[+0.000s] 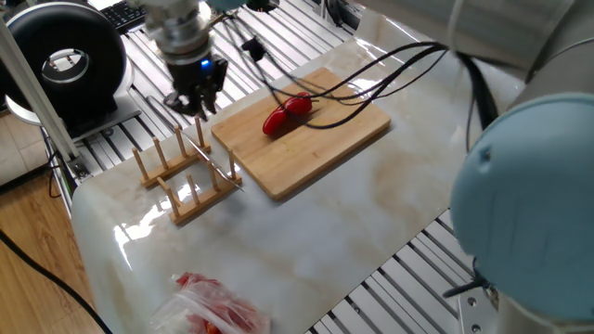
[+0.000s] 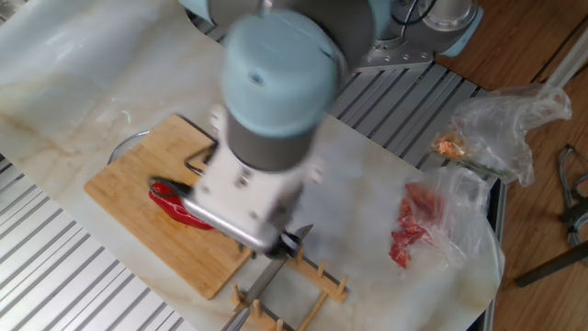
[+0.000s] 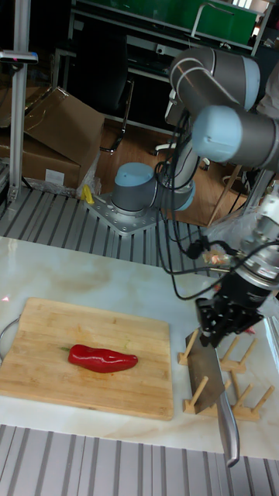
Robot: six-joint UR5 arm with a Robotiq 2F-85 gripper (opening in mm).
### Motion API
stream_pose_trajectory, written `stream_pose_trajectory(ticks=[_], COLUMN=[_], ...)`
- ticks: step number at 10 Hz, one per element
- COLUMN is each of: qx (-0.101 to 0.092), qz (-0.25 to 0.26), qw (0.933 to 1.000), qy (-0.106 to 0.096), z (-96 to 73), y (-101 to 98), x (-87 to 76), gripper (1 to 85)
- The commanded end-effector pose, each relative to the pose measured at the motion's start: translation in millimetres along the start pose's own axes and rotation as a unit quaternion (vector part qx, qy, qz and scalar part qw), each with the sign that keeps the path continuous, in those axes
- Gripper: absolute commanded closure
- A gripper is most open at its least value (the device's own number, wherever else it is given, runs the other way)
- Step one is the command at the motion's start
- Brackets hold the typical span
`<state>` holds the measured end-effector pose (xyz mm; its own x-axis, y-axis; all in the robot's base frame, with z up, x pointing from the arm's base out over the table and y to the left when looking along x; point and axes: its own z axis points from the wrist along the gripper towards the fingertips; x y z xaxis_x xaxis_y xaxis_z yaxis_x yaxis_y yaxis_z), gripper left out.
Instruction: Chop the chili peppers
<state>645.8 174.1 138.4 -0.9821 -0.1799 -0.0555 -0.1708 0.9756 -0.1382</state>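
One whole glossy red chili pepper point(image 1: 286, 113) point(image 3: 102, 358) lies on the wooden cutting board point(image 1: 320, 139) point(image 3: 46, 380); in the other fixed view the chili pepper point(image 2: 169, 196) is partly hidden by the arm. A knife point(image 1: 218, 167) point(image 3: 208, 372) rests in the wooden rack point(image 1: 181, 181) point(image 3: 232, 399), with its handle point(image 3: 228, 430) toward the table's front edge. My gripper point(image 1: 192, 104) point(image 3: 221, 329) hovers open above the rack and the knife, holding nothing. In the other fixed view the arm partly covers the gripper.
A clear plastic bag with red contents point(image 1: 213, 301) point(image 2: 413, 225) lies on the marble top away from the board. Black cables point(image 1: 371, 79) hang over the board. A black round device point(image 1: 65, 60) stands beyond the table's edge near the rack.
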Motion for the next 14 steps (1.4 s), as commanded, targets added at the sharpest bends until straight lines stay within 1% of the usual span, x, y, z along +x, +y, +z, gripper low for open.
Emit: stream_pose_trajectory(ticks=[1, 2, 3, 4, 5, 6, 8, 11, 12, 14], qx=[0.025, 0.021, 0.015, 0.013, 0.017, 0.025, 0.031, 0.035, 0.041, 0.055], qz=[0.022, 0.023, 0.024, 0.025, 0.029, 0.032, 0.039, 0.042, 0.040, 0.036], qw=[0.9994, 0.9993, 0.9993, 0.9993, 0.9992, 0.9990, 0.9987, 0.9985, 0.9983, 0.9978], qy=[-0.012, -0.022, -0.024, -0.026, -0.023, -0.016, -0.014, -0.007, -0.009, -0.006], z=[7.3, 12.7, 13.9, 13.2, 12.5, 12.8, 23.4, 33.7, 38.9, 42.9], y=[24.8, 26.4, 29.7, 32.3, 32.1, 30.3, 31.7, 35.9, 33.5, 29.0], x=[-4.3, -6.8, -7.2, -9.3, -11.1, -13.4, -24.0, -29.7, -34.0, -37.5], gripper=[58.0, 56.3, 54.3, 53.3, 52.7, 52.7, 52.7, 52.7, 52.7, 52.7])
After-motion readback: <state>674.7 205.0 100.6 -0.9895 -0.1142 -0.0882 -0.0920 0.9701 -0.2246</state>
